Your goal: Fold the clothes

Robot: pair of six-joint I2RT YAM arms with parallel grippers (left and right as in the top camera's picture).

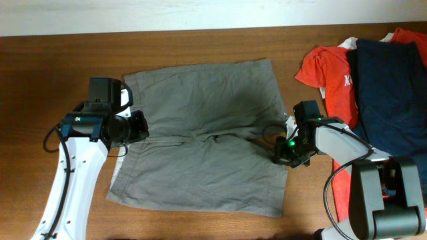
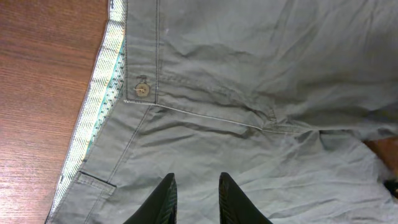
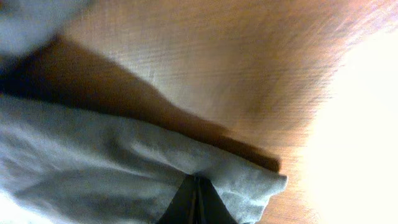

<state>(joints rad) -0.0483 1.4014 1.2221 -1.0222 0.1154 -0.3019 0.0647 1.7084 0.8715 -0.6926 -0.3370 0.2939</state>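
The clothes are a pair of grey-khaki shorts [image 1: 200, 133] spread flat on the brown table [image 1: 60, 67], waistband to the left and both leg hems to the right. My left gripper [image 1: 143, 127] hangs over the waistband at the fly. In the left wrist view it [image 2: 196, 177] stands open, nothing between its fingers, high above the grey cloth [image 2: 249, 93] near the button [image 2: 142, 89] and pale striped lining. My right gripper [image 1: 280, 157] is at the shorts' right edge between the two legs. The right wrist view shows it [image 3: 196, 182] shut on a lifted cloth edge [image 3: 93, 162].
An orange-red T-shirt [image 1: 330, 80] with a dark navy garment [image 1: 390, 87] on top lies at the table's right end, close behind the right arm. Bare wood shows left of the shorts and along the front edge.
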